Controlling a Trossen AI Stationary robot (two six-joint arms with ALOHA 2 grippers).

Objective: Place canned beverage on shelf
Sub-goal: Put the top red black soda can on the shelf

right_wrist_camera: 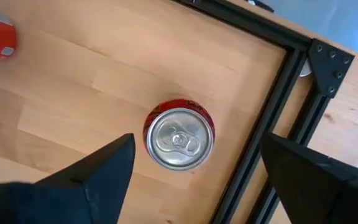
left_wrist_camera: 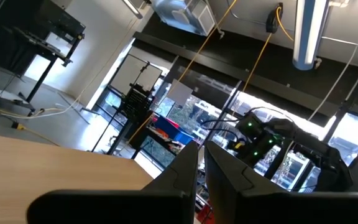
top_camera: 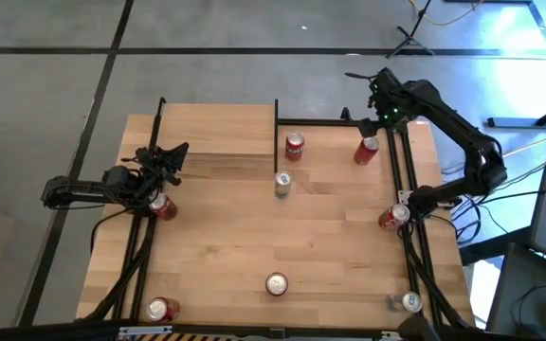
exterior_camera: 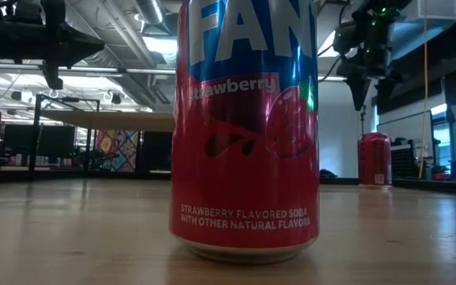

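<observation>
A red can (top_camera: 366, 150) stands upright on the table at the far right, next to the black frame rail; it also shows in the right wrist view (right_wrist_camera: 179, 138) and the low view (exterior_camera: 374, 158). My right gripper (top_camera: 379, 93) (right_wrist_camera: 194, 168) is open and hangs above this can, one finger on either side of it and clear of it. The shelf (top_camera: 218, 131), a light-wood board on black posts, stands at the far left. My left gripper (top_camera: 180, 154) (left_wrist_camera: 201, 180) is shut and empty at the shelf's left near corner.
More cans stand on the table: a red one (top_camera: 294, 145) by the shelf, a silver one (top_camera: 282, 183), one at the near middle (top_camera: 276, 283) that fills the low view (exterior_camera: 248, 127), and others along both side rails (top_camera: 162, 204) (top_camera: 395, 216). Black frame rails (top_camera: 404, 189) edge the table.
</observation>
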